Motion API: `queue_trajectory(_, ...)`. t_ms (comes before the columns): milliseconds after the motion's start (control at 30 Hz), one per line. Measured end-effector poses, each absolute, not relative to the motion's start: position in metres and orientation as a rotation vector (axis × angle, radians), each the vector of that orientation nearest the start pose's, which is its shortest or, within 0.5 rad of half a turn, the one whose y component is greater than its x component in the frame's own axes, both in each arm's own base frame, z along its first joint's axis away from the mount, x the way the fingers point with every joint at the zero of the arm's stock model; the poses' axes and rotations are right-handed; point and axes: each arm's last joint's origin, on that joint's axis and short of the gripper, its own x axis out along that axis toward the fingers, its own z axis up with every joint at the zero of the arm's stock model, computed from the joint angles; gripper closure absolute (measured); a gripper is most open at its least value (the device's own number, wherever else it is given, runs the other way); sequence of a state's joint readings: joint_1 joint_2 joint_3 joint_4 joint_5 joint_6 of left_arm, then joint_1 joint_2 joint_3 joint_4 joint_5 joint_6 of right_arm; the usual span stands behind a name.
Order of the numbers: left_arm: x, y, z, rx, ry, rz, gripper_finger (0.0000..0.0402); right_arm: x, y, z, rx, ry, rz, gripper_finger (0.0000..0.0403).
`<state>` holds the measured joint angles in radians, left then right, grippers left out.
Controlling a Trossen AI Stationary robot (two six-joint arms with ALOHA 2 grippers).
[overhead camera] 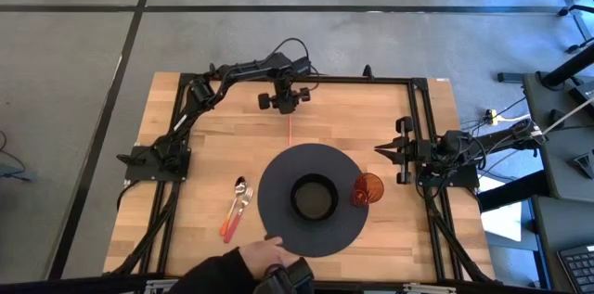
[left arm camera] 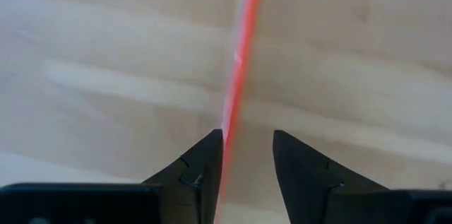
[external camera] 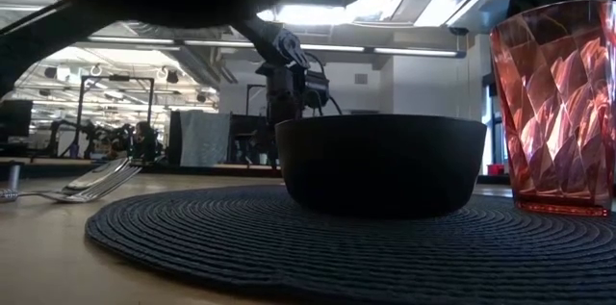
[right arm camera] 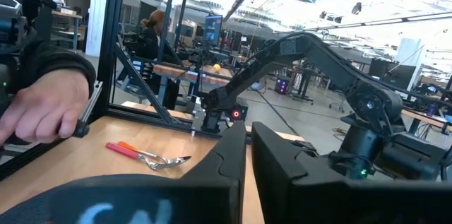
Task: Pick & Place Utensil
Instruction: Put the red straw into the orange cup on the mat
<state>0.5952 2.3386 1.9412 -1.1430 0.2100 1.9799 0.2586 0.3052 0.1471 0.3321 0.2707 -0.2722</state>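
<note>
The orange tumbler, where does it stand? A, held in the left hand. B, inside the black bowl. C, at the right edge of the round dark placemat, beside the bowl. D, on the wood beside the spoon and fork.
C: in the high view the orange tumbler stands at the right edge of the round placemat, next to the black bowl, while the spoon and fork lie on the wood to the mat's left.

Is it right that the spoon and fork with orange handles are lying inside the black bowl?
Not quite. The high view shows the metal spoon and fork with orange handles lying on the bare wooden table, beside the round dark woven placemat, not inside the black bowl.
</note>
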Motion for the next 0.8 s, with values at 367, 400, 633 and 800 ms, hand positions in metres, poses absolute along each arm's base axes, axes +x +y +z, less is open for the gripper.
queue_trajectory(367, 0.369, 0.259, 0.160, 0.972, 0.877, -1.128, 0.0299, 0.112, 0.022, 0.220, -0.226, -0.165, -0.034, 0.0377)
queue_trajectory(400, 0.368, 0.259, 0.161, 0.974, 0.858, -1.138, 0.0301, 0.112, 0.022, 0.220, -0.226, -0.165, -0.035, 0.0377)
queue_trajectory(633, 0.367, 0.263, 0.162, 0.984, 0.768, -1.132, 0.0299, 0.112, 0.020, 0.222, -0.217, -0.181, -0.076, 0.0377)
queue_trajectory(800, 0.366, 0.262, 0.162, 0.968, 0.766, -1.138, 0.0290, 0.111, 0.020, 0.224, -0.224, -0.197, -0.104, 0.0377)
